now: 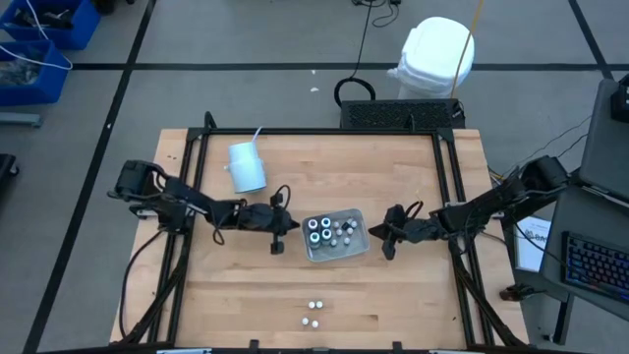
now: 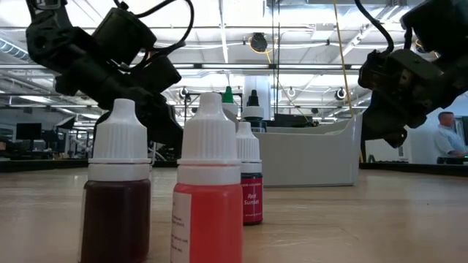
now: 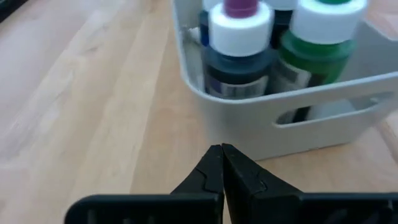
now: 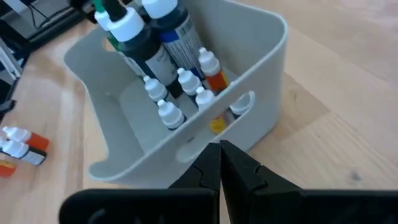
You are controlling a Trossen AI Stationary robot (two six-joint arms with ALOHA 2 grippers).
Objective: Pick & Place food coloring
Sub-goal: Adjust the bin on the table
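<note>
Food coloring bottles stand in a pale square tray (image 1: pixel 335 236) at mid-table: larger dark ones with white caps (image 3: pixel 239 53) (image 4: pixel 140 37) and tiny white-capped ones (image 4: pixel 186 87). Four more small bottles (image 1: pixel 313 313) stand on the wood near the front edge; the low view shows three of them up close, one brown (image 2: pixel 117 193), one red (image 2: pixel 210 197), one smaller (image 2: pixel 250 186). My left gripper (image 1: pixel 292 232) is shut at the tray's left wall. My right gripper (image 1: pixel 381 236) is shut at its right wall. My left gripper points its shut tips (image 3: pixel 222 155) level and slightly downward at the foot of the tray's left wall (image 3: pixel 249 134); I cannot tell whether they touch it. My right gripper's shut tips (image 4: pixel 219 152) stand at the tray's right wall beside its handle slot (image 4: pixel 239 106); I cannot tell whether they touch it.
A white cup with a straw (image 1: pixel 246 165) lies at the far left of the table. A black frame (image 1: pixel 324 133) runs along the table's edges. Bare wood lies between the tray and the four front bottles.
</note>
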